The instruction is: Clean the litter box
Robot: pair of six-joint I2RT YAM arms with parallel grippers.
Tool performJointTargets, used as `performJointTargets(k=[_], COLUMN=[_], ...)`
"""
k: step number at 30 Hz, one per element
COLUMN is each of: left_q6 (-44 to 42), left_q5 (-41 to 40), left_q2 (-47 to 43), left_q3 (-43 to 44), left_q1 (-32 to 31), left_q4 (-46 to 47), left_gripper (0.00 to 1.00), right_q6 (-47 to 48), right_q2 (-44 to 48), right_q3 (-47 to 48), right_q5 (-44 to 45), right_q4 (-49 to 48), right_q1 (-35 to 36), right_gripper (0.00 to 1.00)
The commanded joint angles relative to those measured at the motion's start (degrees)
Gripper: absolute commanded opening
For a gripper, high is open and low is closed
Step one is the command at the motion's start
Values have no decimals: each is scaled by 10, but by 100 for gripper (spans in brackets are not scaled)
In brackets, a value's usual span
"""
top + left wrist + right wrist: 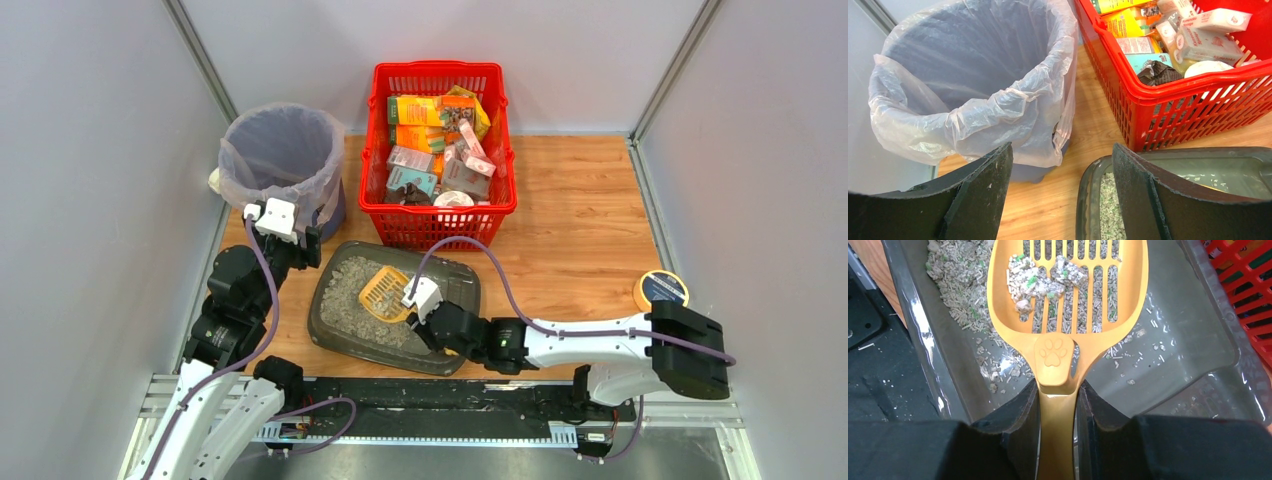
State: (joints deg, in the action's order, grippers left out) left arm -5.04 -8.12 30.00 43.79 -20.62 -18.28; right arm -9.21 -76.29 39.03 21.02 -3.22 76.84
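Observation:
The litter box (460, 280), a shallow dark grey tray with pale gravelly litter, lies on the wooden table in front of the red basket. My right gripper (1058, 390) is shut on the handle of a yellow slotted scoop (1068, 290), held over the tray. Several clumps of litter (1040, 280) lie on the scoop's slots. In the top view the scoop (385, 293) hangs above the tray's middle, with the right gripper (425, 312) in front of it. My left gripper (1063, 165) stands open and empty between the bin and the tray's left rim (1088, 195).
A round bin lined with a clear bag (283, 160) stands at the back left. The red mesh basket (440, 215) full of boxes sits behind the tray. A round yellow-rimmed tin (660, 290) lies at the right. Grey walls close in on both sides.

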Motion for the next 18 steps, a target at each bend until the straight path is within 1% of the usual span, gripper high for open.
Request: performJointTargets(k=[1, 2, 3, 4, 5, 6, 7, 8, 9, 10, 11, 12, 13, 14, 15, 16, 17, 18], left_q6=[-2, -2, -2, -3, -2, -1, -1, 3, 5, 6, 7, 7, 11, 13, 13, 13, 14, 15], left_q5=[-6, -7, -8, -9, -8, -7, 0, 2, 3, 5, 6, 6, 8, 9, 10, 7, 6, 3], left_q2=[1, -2, -4, -3, -1, 2, 10, 13, 15, 18, 18, 20, 20, 21, 21, 17, 17, 17], left_q3=[4, 4, 2, 1, 1, 2, 9, 14, 16, 15, 14, 15, 16, 17, 18, 18, 18, 17], left_q1=[-1, -1, -1, -1, -1, -1, -1, -1, -1, -1, -1, -1, -1, -1, -1, -1, -1, -1], left_q4=[12, 14, 17, 18, 18, 16, 5, 2, 1, 4, 7, 10, 7, 5, 4, 4, 5, 5], left_gripper=[80, 80, 80, 80, 80, 81, 81, 81, 81, 81, 81, 81, 81, 81, 81, 81, 81, 81], right_q6=[-9, -25, -19, -6, 19, 20, 14, -11, -19, -20, 5, 17, 18, 18, 0, -16, -26, -11], right_q2=[16, 38, 47, 49, 34, 20, 4, 7, 17, 36, 38, 33, 12, 5, 6, 30, 44, 54], right_q3=[10, -3, -14, -13, 1, 14, 24, 20, 10, -10, -11, 1, 17, 35, 31, 21, -6, -13], right_q5=[70, -17, -52, -54, 26, 65, 109, 77, 17, -62, -52, -18, 62, 92, 100, 8, -44, -74], right_q4=[5, -15, -40, -54, -30, -1, 28, 30, 19, -38, -56, -25, 5, 25, 30, 17, -11, -52], right_q1=[-15, -37, -32, 2, 13, 14, -11, -28, -41, -33, -12, 8, 17, 7, -9, -46, -53, -45], right_gripper=[0, 0, 0, 0, 0, 0, 0, 0, 0, 0, 0, 0, 0, 0, 0, 0, 0, 0])
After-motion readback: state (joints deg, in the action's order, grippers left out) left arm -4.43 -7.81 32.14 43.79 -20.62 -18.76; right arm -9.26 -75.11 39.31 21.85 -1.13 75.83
